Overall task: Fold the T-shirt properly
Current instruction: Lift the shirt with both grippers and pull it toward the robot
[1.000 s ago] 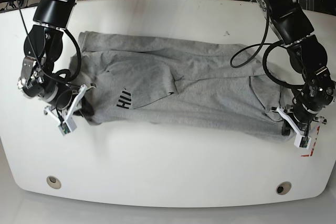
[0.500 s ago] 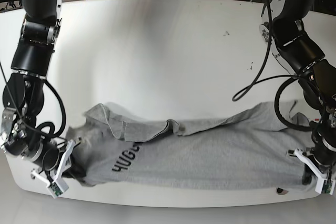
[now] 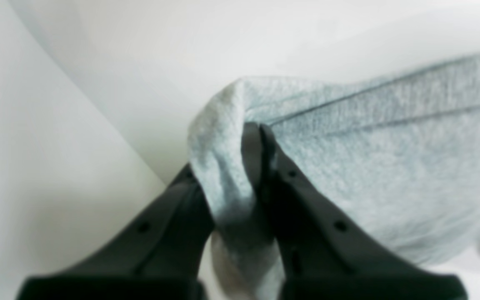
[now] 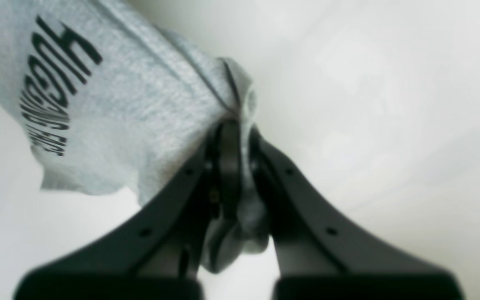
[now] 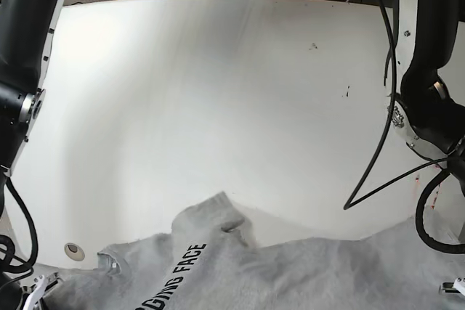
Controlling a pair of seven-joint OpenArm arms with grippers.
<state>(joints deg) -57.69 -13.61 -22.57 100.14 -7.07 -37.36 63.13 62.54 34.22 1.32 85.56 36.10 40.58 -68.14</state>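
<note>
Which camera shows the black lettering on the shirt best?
The right wrist view: the lettering sits large on the shirt, though blurred. The base view shows it small at the bottom edge. The left wrist view shows only plain grey cloth.

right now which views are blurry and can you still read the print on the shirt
Left wrist: soft, the T-shirt weave smeared, the left gripper fuzzy. Right wrist: also soft, the right gripper blurred, the black print only partly legible. Base: sharpest; lettering ends in FACE, the rest cut off by the frame.
</note>
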